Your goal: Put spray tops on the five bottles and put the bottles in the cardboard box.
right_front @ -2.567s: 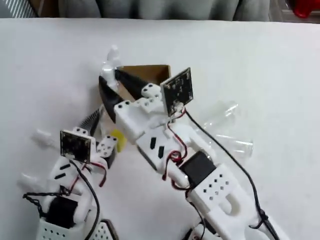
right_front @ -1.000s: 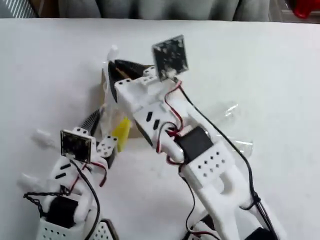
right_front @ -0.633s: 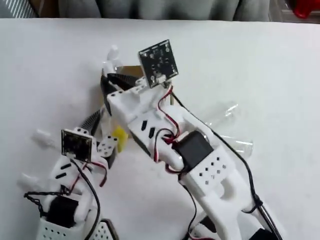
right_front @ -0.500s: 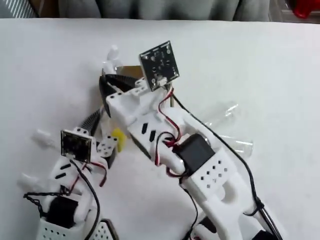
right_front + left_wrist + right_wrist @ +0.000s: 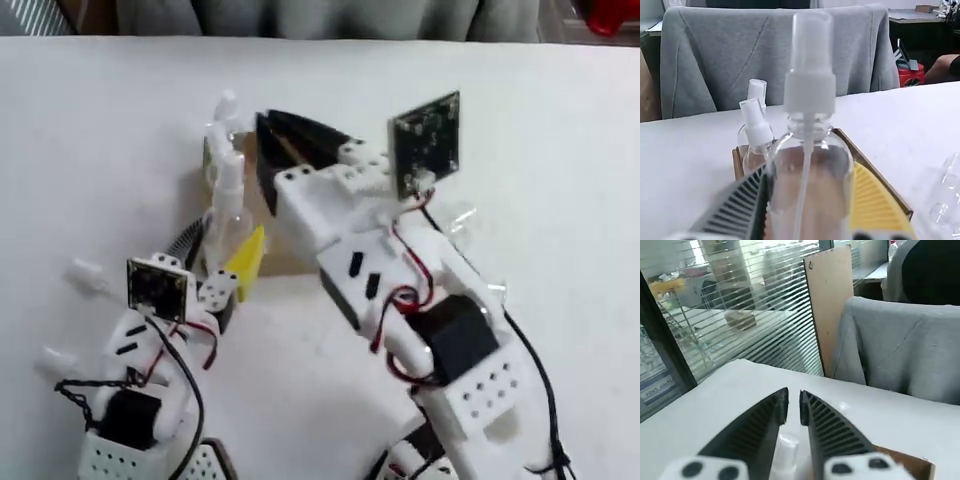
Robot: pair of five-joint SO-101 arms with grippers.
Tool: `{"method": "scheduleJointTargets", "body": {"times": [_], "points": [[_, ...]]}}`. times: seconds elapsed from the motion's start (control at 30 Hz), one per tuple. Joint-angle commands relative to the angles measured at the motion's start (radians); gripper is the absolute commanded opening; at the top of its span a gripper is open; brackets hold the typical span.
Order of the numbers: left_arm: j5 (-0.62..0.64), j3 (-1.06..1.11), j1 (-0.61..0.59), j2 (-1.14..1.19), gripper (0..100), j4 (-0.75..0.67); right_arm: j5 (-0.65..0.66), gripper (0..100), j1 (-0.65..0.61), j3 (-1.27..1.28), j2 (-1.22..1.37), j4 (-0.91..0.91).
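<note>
My left gripper (image 5: 226,232) is shut on a clear bottle (image 5: 228,208) that stands upright with a white spray top on its neck, by the near left side of the cardboard box (image 5: 244,147). From the left wrist, the bottle (image 5: 810,170) sits between the grey finger (image 5: 735,210) and the yellow finger (image 5: 875,207). Two capped bottles (image 5: 756,127) stand in the box (image 5: 860,160) behind it. My right gripper (image 5: 262,118) hovers above the box to the right of the held bottle. Its black fingers (image 5: 765,420) are shut to a sliver, with nothing between them.
Two empty clear bottles (image 5: 462,220) (image 5: 492,290) lie on the white table to the right of the box, partly under the right arm. Loose white spray tops (image 5: 85,272) (image 5: 52,356) lie at the left, beside the left arm. A grey cloth hangs beyond the far edge.
The right gripper has left the held bottle's top and swung right, over the box, so the spray top now shows. The left gripper has kept still with the bottle.
</note>
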Motion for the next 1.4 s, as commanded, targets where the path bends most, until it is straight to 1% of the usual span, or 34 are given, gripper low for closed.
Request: {"method": "scheduleJointTargets", "body": {"times": [0.0, 0.13, 0.23, 0.33, 0.5, 0.57, 0.67, 0.77, 0.9, 1.0, 1.07, 1.27, 1.37], "points": [[0.011, -0.020, 0.007, -0.005, 2, -0.034, -0.006, 1.6, 0.013, -0.021, -0.041, 0.162], [0.017, -0.066, -0.004, 0.002, 2, -0.025, -0.008, 1.6, 0.007, -0.018, -0.044, 0.283], [0.098, -0.086, -0.041, 0.004, 2, -0.025, 0.000, 1.6, 0.001, 0.040, -0.045, 0.288], [0.124, -0.120, -0.067, 0.051, 2, -0.026, 0.000, 1.6, -0.058, 0.130, -0.047, 0.231], [0.130, -0.244, -0.111, 0.280, 2, -0.034, 0.006, 1.5, -0.156, 0.315, -0.137, 0.107], [0.130, -0.285, -0.120, 0.367, 2, -0.046, 0.049, 1.5, -0.185, 0.385, -0.208, 0.068], [0.130, -0.311, -0.120, 0.456, 2, -0.109, 0.104, 1.5, -0.248, 0.506, -0.303, 0.008], [0.132, -0.313, -0.120, 0.489, 2, -0.176, 0.121, 1.5, -0.289, 0.652, -0.371, -0.108], [0.137, -0.318, -0.117, 0.489, 2, -0.198, 0.121, 1.5, -0.300, 0.815, -0.377, -0.326], [0.201, -0.339, -0.119, 0.489, 2, -0.189, 0.117, 1.5, -0.311, 0.896, -0.334, -0.469], [0.224, -0.353, -0.119, 0.487, 2, -0.167, 0.115, 1.5, -0.312, 0.925, -0.291, -0.544], [0.222, -0.427, -0.111, 0.487, 2, -0.031, 0.114, 1.5, -0.317, 0.976, -0.156, -0.722], [0.222, -0.433, -0.111, 0.486, 2, -0.023, 0.114, 1.5, -0.318, 0.993, -0.114, -0.797]]}}
